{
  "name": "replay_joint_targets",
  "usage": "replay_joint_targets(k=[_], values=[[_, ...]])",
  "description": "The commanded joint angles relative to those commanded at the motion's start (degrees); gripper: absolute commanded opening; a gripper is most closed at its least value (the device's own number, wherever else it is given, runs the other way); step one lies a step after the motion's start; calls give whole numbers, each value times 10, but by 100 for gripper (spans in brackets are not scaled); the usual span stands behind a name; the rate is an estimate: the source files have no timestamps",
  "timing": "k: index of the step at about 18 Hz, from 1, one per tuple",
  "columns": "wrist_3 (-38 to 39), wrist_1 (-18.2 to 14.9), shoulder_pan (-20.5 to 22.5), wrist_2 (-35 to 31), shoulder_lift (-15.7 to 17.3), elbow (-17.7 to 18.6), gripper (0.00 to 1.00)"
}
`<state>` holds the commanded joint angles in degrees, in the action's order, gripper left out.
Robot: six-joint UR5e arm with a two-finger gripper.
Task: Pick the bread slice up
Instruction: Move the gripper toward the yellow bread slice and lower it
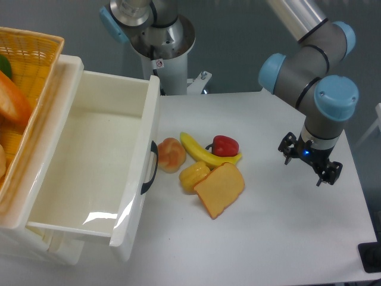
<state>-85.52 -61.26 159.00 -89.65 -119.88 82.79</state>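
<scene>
Bread slice (219, 189) flat on the table (286, 238), touching the yellow pepper (194, 176), just below the banana (205, 154). Gripper (310, 159) well off to the side, fingers spread apart, holding nothing, ready for grabbing.

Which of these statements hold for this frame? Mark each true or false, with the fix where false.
1. The gripper holds the bread slice. False: it hangs apart to the right, holding nothing.
2. The bread slice lies on the table, touching the yellow bell pepper. True.
3. The white drawer stands open. True.
4. The banana lies inside the drawer. False: it lies on the table beside the red pepper.
</scene>
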Motion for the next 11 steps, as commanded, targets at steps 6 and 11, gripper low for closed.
replay_joint_targets(k=[6, 11], values=[[19, 0, -3, 1, 5, 8, 100], [23, 32, -3, 63, 16, 41, 100]])
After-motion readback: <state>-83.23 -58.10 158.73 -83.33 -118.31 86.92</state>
